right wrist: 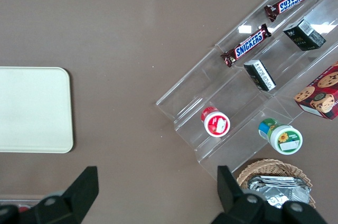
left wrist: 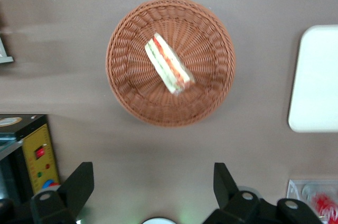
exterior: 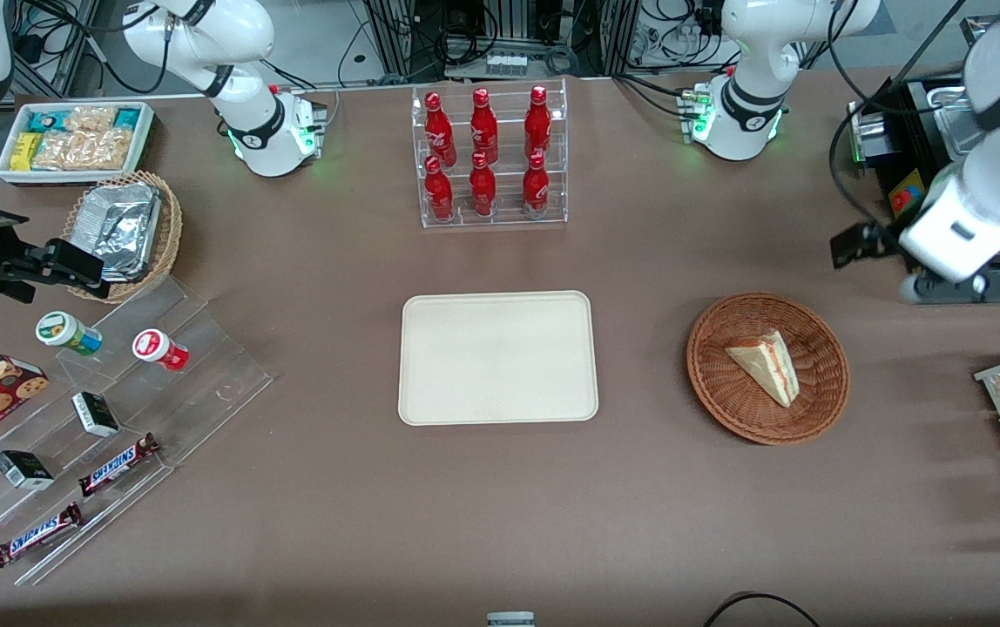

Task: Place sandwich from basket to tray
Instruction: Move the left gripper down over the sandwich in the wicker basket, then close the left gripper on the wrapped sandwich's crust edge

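Sandwich (exterior: 766,366): lies in the basket (exterior: 818,401), right of centre in the front view; pale bread wedge, red and green filling along its cut edge. In the left wrist view the sandwich (left wrist: 168,64) rests near the basket's middle, and the basket (left wrist: 127,84) rim shows complete around it.
Basket: round, reddish-brown wicker, on the brown table (exterior: 500,505), toward the working arm's end, well apart from the tray.
Tray (exterior: 497,358): flat cream rectangle with rounded corners, centre of the front view, nothing on it. One rounded edge of the tray (left wrist: 317,78) also shows in the left wrist view.
Gripper (left wrist: 153,192): released, fingers (left wrist: 79,184) spread wide apart, nothing between them; raised above the table, the basket fully visible past the fingertips, touching neither basket nor sandwich.
Working arm (exterior: 979,209): at the right edge of the front view, farther from the front camera than the basket.
Bottle rack (exterior: 491,157): clear stand with six red bottles, upper centre of the front view, farther from the front camera than the tray.
Snack display (exterior: 91,418): clear stepped shelves with chocolate bars, small boxes and two cups, lower left of the front view, toward the parked arm's end.
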{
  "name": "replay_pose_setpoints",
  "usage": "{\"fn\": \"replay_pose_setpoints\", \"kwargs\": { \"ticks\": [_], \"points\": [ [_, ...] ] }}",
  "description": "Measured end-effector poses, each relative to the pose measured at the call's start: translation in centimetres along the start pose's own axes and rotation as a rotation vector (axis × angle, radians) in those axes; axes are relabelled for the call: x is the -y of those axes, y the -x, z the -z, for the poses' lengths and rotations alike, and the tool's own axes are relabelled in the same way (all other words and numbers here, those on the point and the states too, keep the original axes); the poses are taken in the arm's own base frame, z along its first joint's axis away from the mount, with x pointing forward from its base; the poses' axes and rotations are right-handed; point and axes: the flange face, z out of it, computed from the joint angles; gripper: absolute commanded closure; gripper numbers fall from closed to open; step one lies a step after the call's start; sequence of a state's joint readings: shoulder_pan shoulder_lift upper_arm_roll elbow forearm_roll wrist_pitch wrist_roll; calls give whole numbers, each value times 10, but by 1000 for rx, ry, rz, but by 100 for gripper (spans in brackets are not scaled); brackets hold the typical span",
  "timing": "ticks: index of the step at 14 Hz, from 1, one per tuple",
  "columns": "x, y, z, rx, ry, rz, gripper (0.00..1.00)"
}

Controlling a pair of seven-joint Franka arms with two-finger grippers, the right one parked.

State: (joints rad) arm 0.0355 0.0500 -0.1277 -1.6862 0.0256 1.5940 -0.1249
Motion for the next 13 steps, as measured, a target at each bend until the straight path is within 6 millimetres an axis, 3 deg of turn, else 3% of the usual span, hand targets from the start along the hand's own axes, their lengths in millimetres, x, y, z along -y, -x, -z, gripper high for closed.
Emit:
{"fn": "replay_pose_setpoints", "kwargs": {
  "ticks": [3, 5, 10, 13],
  "points": [
    [3, -31, -54, 3, 11, 188, 0],
    [2, -39, -95, -14, 19, 321, 0],
    [-2, -32, -173, -62, 43, 515, 0],
    [-2, -23, -208, -89, 58, 556, 0]
  ]
}}
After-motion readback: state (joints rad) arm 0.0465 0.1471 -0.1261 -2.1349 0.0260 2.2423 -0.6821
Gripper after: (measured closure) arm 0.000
